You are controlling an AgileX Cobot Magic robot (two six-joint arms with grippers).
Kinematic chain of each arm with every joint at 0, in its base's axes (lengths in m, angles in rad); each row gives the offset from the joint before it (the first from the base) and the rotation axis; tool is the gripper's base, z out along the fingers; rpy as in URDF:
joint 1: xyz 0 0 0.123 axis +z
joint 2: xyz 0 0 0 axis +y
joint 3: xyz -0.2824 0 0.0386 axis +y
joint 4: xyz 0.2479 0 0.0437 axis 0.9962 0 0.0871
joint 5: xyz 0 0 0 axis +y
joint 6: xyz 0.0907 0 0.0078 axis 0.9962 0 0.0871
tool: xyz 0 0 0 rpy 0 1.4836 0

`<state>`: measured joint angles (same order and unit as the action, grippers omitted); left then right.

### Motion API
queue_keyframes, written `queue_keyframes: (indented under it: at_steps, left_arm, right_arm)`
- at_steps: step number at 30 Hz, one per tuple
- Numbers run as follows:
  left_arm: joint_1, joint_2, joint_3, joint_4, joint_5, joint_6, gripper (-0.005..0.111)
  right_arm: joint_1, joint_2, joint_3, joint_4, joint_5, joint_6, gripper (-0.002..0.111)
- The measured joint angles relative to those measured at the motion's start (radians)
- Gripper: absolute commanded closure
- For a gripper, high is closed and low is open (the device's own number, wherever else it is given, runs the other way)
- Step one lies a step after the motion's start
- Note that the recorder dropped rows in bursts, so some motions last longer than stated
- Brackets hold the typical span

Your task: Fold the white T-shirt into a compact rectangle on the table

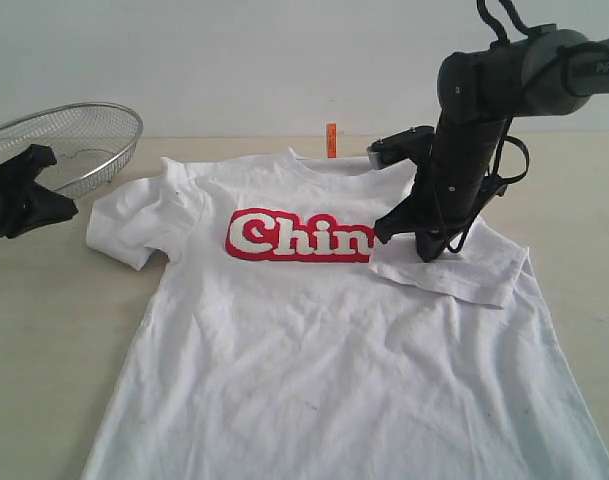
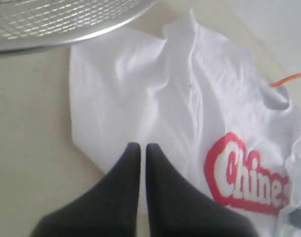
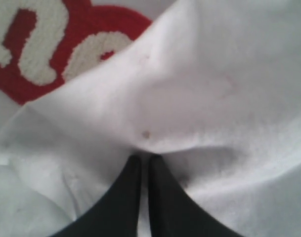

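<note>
— Two pincers are showing; where is each one sitting against the white T-shirt (image 1: 304, 340)?

— The white T-shirt is lying chest-up and spread out on the table (image 1: 44, 350). Its collar is pointing toward the far edge, and the orange neck tag (image 1: 331, 138) is sticking up behind the neckline. The right pincer (image 1: 426, 252) is pointing down onto the folded sleeve (image 1: 464, 272) on its own side. That sleeve is lying turned inward over the chest and covering the end of the red-outlined lettering (image 1: 299, 235).

— Is it gripping that sleeve?

— Its fingers are pressing together, with the tips touching the folded cloth. In the right wrist view the fabric is rising in a ridge toward the tips, but I cannot tell whether any cloth is caught between them.

— And the left pincer (image 2: 139, 146)?

— It is hanging at the left side of the exterior view, fingers closed tight against each other and holding nothing. It is sitting just beside the flat sleeve (image 1: 134, 220), which is lying spread outward. In the left wrist view the tips are pointing at that sleeve's outer edge, where cloth is meeting bare table.

— Anything else near it?

— A round wire-mesh basket (image 1: 84, 140) is standing on the table behind the left pincer, near the flat sleeve.
</note>
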<state>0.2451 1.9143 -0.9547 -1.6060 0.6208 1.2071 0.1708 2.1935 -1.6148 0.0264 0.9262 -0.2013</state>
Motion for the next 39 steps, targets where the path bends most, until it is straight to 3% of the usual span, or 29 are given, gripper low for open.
queue_keyframes:
  at_steps: [5,7,10,12,25,28,32,39]
  left_arm:
    - [0.010,0.096,0.000,-0.097,0.010,0.102,0.101]
    - [0.010,0.118,-0.002,-0.097,0.004,0.134,0.090]
    - [0.010,0.125,-0.006,-0.100,0.004,0.149,0.055]
    - [0.010,0.125,-0.006,-0.100,-0.011,0.155,0.048]
    - [-0.020,0.200,-0.062,-0.125,0.035,0.155,0.053]
    - [-0.050,0.221,-0.091,-0.131,0.035,0.157,0.063]
    - [-0.083,0.236,-0.119,-0.129,-0.009,0.157,0.100]
    - [-0.086,0.208,-0.126,-0.079,-0.035,0.159,0.102]
  right_arm:
    - [0.000,0.000,0.000,0.000,0.000,-0.008,0.106]
    - [0.000,0.000,0.000,0.000,0.000,-0.008,0.106]
    - [0.000,0.000,0.000,0.000,0.000,-0.008,0.106]
    - [0.000,0.000,0.000,0.000,0.000,-0.008,0.106]
    - [0.000,0.000,0.000,0.000,0.000,-0.008,0.106]
    - [0.000,0.000,0.000,0.000,0.000,-0.008,0.106]
    - [0.000,0.000,0.000,0.000,0.000,-0.008,0.106]
    - [0.000,0.000,0.000,0.000,0.000,-0.008,0.106]
